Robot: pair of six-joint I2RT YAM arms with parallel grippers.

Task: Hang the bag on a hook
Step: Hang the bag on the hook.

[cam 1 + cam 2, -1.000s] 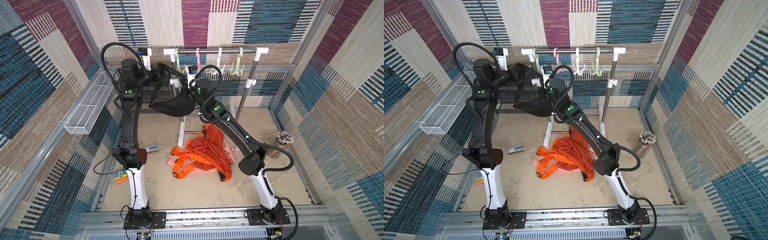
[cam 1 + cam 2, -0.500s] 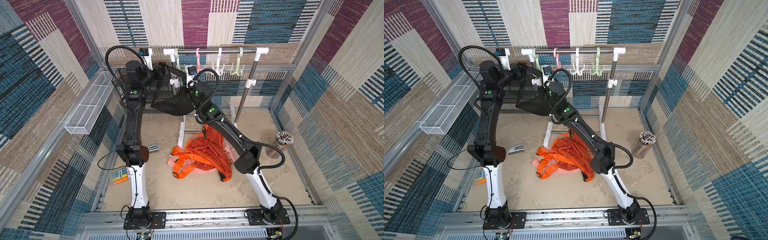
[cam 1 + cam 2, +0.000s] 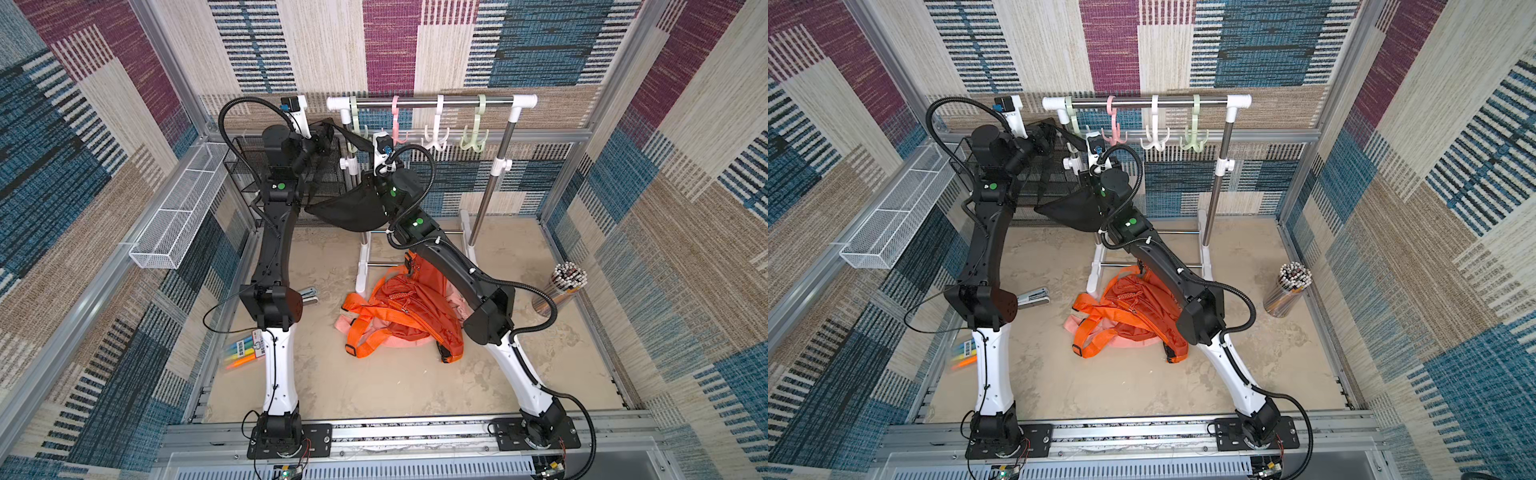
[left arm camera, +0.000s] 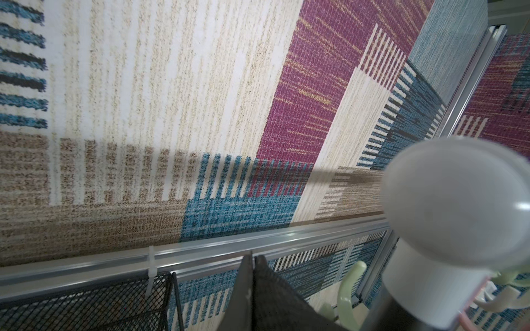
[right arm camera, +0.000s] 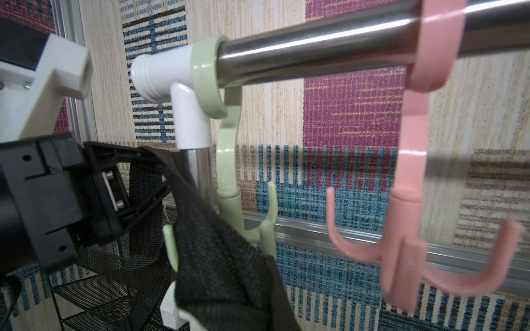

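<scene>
A black bag hangs in the air between my two arms, at the left end of the clothes rack. My left gripper is shut on the bag's strap, beside the rack's white corner piece. That strap runs down across the prongs of the pale green hook to my right gripper, which is shut on the strap's black fabric. I cannot tell whether the strap rests on a prong.
On the rail hang a pink hook, a white hook and another green hook. An orange backpack lies on the floor below. A black mesh basket, white wire basket and pencil cup stand nearby.
Both arms have moved slightly toward the rack, carrying the black bag with them. The left gripper now sits right next to the green hook.
</scene>
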